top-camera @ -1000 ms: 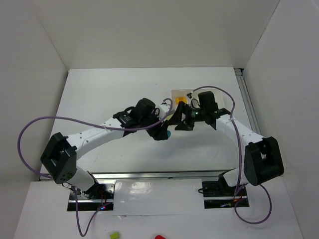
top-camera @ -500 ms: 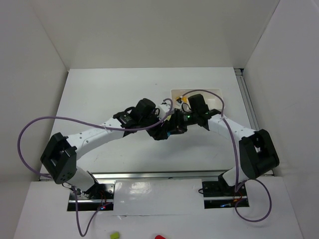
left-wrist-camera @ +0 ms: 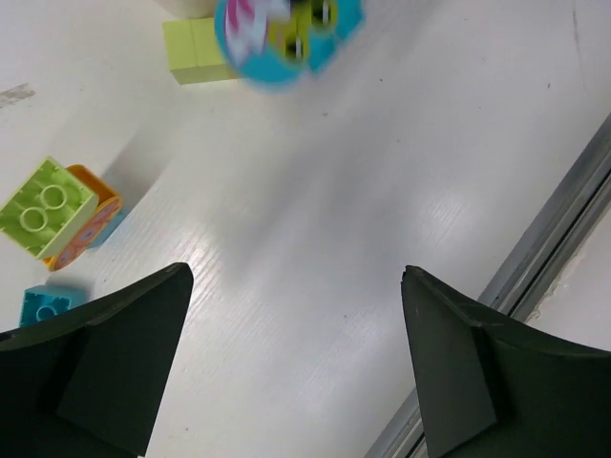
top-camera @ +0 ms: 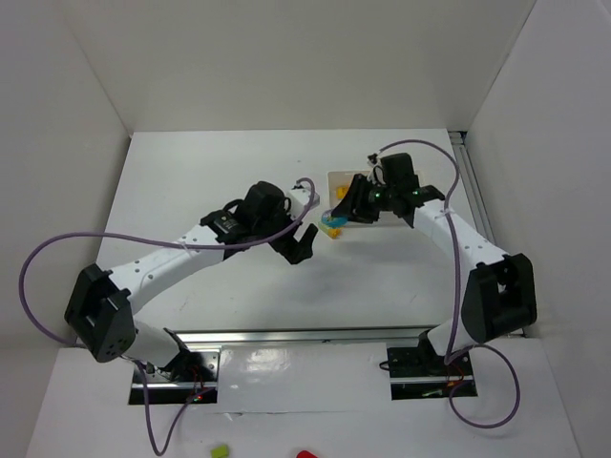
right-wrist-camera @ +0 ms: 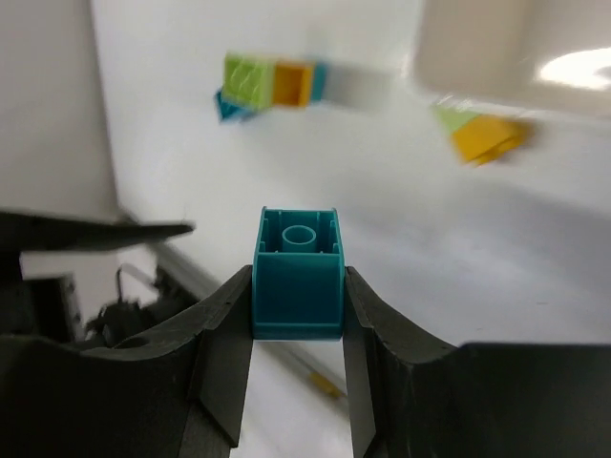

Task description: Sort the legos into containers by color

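Right pincer (right-wrist-camera: 297, 296) clamping 1 teal brick (right-wrist-camera: 297, 277) — left pincer (left-wrist-camera: 296, 277) spread, lime-orange stack (left-wrist-camera: 52, 212) nearby

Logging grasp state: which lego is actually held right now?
The teal-blue brick clamped in the right gripper. The lime-on-orange stack, lime-and-orange brick by the tray and small cyan brick all lie loose on the table.

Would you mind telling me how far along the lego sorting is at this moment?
Early on. Done: at most an orange piece seen at the long white plastic tray; its compartments are mostly hidden. In hand: the right gripper has its jaws shut on a teal plastic brick; the left gripper is open, empty. Left: a lime-and-orange brick by the tray, a lime-and-orange stack and a small cyan brick lie on the table.
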Robot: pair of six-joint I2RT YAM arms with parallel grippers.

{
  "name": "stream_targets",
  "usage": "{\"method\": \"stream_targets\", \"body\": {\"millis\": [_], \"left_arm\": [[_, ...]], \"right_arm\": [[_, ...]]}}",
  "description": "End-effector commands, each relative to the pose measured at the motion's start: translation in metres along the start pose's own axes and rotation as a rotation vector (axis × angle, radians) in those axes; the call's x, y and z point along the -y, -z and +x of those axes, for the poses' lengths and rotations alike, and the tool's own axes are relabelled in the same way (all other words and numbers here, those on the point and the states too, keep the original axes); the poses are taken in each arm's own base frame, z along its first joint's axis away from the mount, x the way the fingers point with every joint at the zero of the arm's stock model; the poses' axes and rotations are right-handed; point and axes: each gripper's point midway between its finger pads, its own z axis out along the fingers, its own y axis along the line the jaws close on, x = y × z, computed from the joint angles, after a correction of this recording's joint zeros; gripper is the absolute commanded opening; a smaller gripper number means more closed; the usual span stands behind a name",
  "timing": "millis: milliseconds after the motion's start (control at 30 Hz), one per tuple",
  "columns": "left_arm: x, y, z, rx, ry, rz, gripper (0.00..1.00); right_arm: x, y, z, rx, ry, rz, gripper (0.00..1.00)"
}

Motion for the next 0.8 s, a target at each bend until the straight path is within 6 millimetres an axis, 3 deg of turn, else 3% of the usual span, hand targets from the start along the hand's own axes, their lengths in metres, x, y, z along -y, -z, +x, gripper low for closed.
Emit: {"method": "stream_targets", "body": {"millis": [0,67,133,167,267,333,433,567,600,700,767], "left_arm": [[-0.016,0.025,-0.015,0.058,0.03,-0.073,1.0],[-0.036,0.034,-0.012,0.064,0.1,-0.133,1.0],[-0.048,0.042,-0.006,0.063,0.148,-0.162,1.0],[-0.063,0.046,0.001,0.044,0.195,-0.213,1.0],[-0.084,0.056,0.016,0.014,0.26,-0.301,0.97],[-0.108,0.062,0.035,-0.038,0.346,-0.398,0.93],[-0.123,0.054,0.063,-0.114,0.428,-0.467,0.89],[-0.142,0.046,0.084,-0.179,0.469,-0.544,0.89],[-0.147,0.047,0.085,-0.191,0.476,-0.562,0.89],[-0.154,0.037,0.096,-0.238,0.49,-0.59,0.91],[-0.163,0.032,0.1,-0.26,0.496,-0.612,0.92]], "right_arm": [[0.016,0.039,-0.059,0.236,0.036,0.216,0.23],[0.038,0.068,-0.091,0.417,0.045,0.402,0.23],[0.058,0.089,-0.112,0.527,0.043,0.514,0.23],[0.072,0.106,-0.122,0.596,0.035,0.607,0.23],[0.098,0.133,-0.151,0.705,0.022,0.722,0.23],[0.114,0.142,-0.169,0.736,0.012,0.778,0.23],[0.132,0.138,-0.187,0.743,-0.004,0.813,0.23],[0.155,0.124,-0.204,0.724,-0.008,0.854,0.24],[0.168,0.11,-0.204,0.684,-0.008,0.876,0.24],[0.178,0.101,-0.216,0.665,-0.019,0.885,0.26],[0.186,0.093,-0.216,0.645,-0.024,0.895,0.55]]}}
